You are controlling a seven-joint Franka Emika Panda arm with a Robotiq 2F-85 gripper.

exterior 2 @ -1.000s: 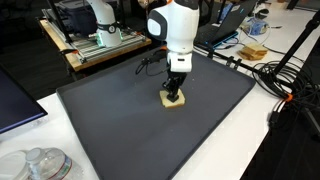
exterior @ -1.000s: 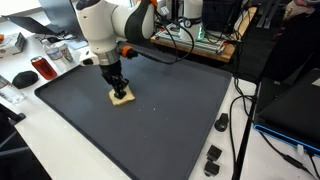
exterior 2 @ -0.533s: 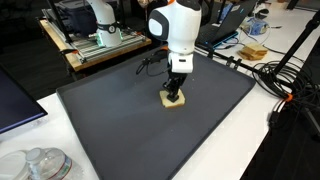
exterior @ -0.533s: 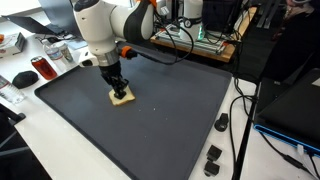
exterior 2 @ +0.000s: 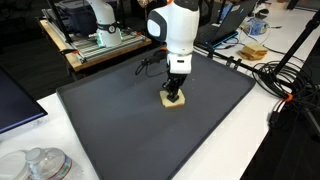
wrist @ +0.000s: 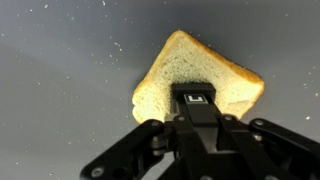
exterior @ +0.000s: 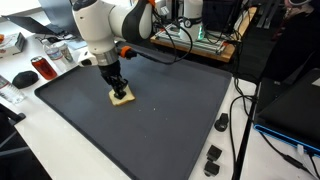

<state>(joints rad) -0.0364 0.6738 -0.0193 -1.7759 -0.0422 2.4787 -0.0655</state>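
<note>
Wrist view: gripper (wrist: pixel 195 98) nearest, jaws drawn together, tips down on middle of bread slice (wrist: pixel 190 62). Cannot tell whether crust is pinched. Slice lies flat on dark mat (wrist: pixel 60 80), crust rounded at far end.

In both exterior views: white arm (exterior: pixel 100 30) stands over slice, toward one side of mat. Beyond mat edge, black clips (exterior: pixel 213 155) and cables (exterior 2: pixel 270 75) on white table.

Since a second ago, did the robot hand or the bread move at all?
No, nothing visibly changed. The gripper is shut with its tips down on the slice of bread, just as before. The bread lies flat in the same spot on the dark mat.
</note>
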